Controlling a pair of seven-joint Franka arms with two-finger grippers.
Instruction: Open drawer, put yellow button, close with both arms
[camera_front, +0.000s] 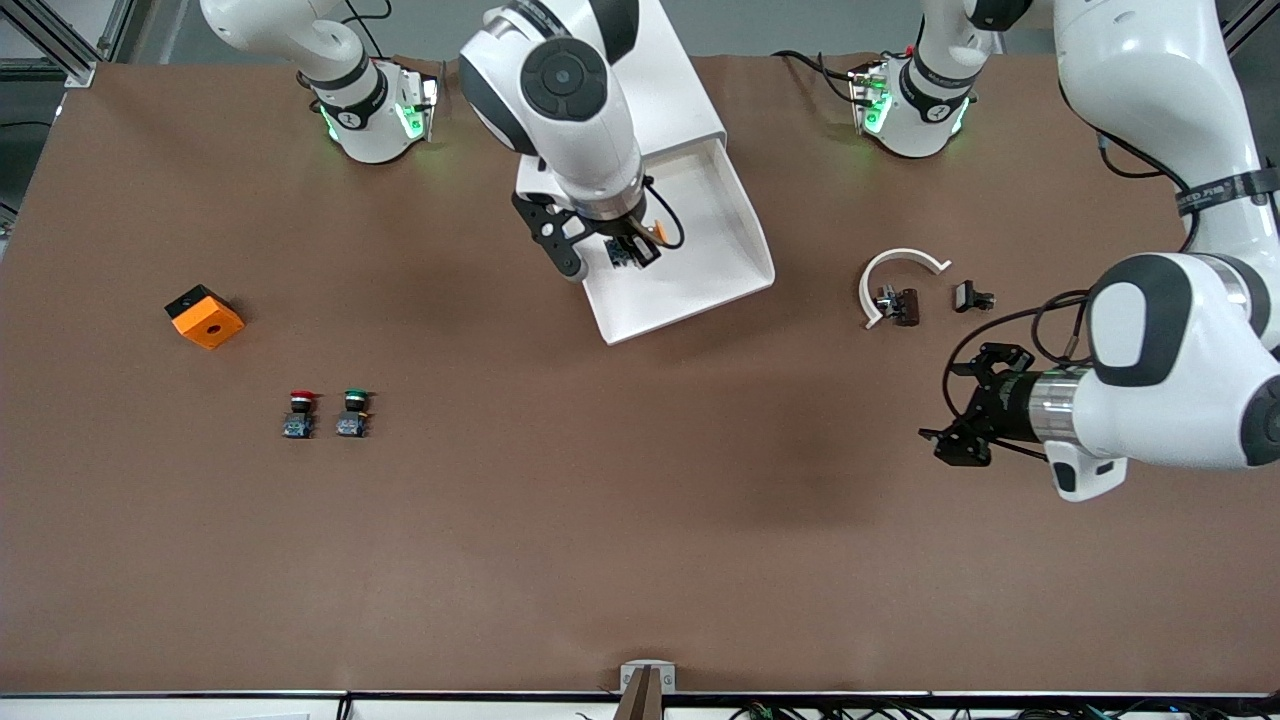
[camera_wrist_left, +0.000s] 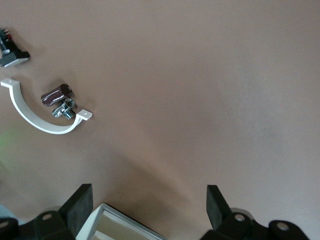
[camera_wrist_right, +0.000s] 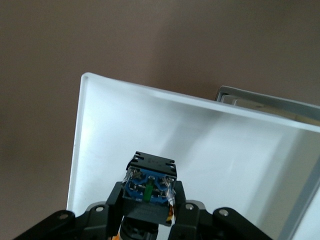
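Button (camera_wrist_right: 150, 187), cap hidden, seemingly yellow, clamped by right gripper (camera_wrist_right: 148, 206) over drawer (camera_wrist_right: 210, 150).

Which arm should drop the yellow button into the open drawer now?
Right. Its pincer already grips the yellow button directly over the drawer. The left pincer waits open and empty over bare table.

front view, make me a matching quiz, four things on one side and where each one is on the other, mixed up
Things:
1. yellow button
2. orange cube
3. white curved bracket
4. left gripper

Places:
A. toward the right arm's end of the table
B. over bare table, open
C. held in the right gripper over the drawer
D. toward the left arm's end, beside small dark parts

Pairs: 1-C, 2-A, 3-D, 4-B
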